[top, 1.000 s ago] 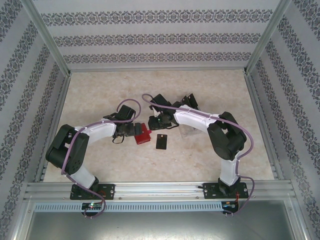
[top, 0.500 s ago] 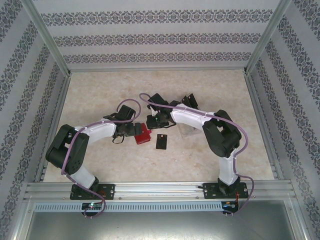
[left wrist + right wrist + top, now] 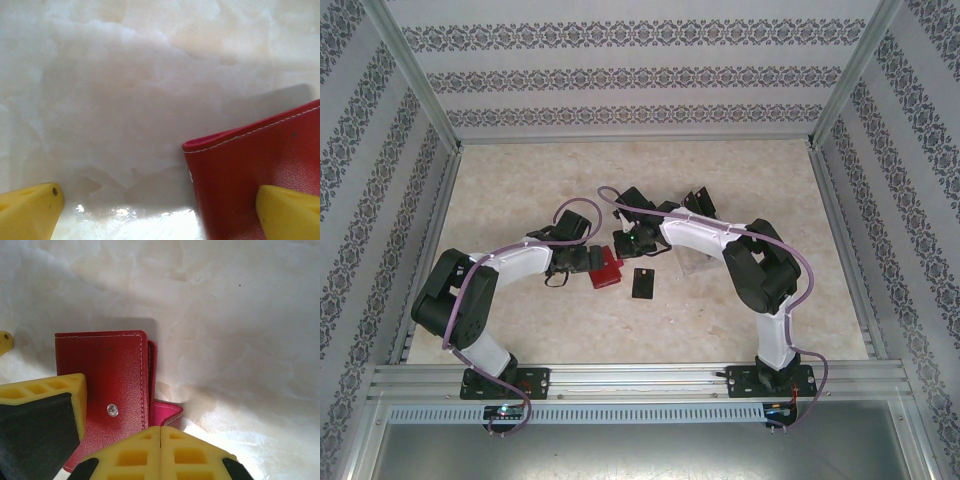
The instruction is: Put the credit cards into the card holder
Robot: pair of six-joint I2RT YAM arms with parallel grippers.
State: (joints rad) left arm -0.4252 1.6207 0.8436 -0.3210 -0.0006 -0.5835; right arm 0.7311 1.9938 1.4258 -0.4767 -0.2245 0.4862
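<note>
The left hand (image 3: 160, 215), fingers wide apart, rests one fingertip (image 3: 287, 212) on the card holder (image 3: 260, 170), apparently pinning it to the worktop (image 3: 125, 75), while the right hand (image 3: 160, 452), fingers together, noses its pink flap (image 3: 167, 412).

**Red card holder (image 3: 607, 272) and black credit card (image 3: 644, 283) side by side**

The small card holder, white-stitched with a silver snap (image 3: 113, 410), is seen lying folded on the marbled table (image 3: 520, 190). The credit card is laid flat just beside it, not touching.

light: bright, even — soft shadows | glare: tabletop (image 3: 125, 212) sheen | wrist views — near edges blurred
</note>
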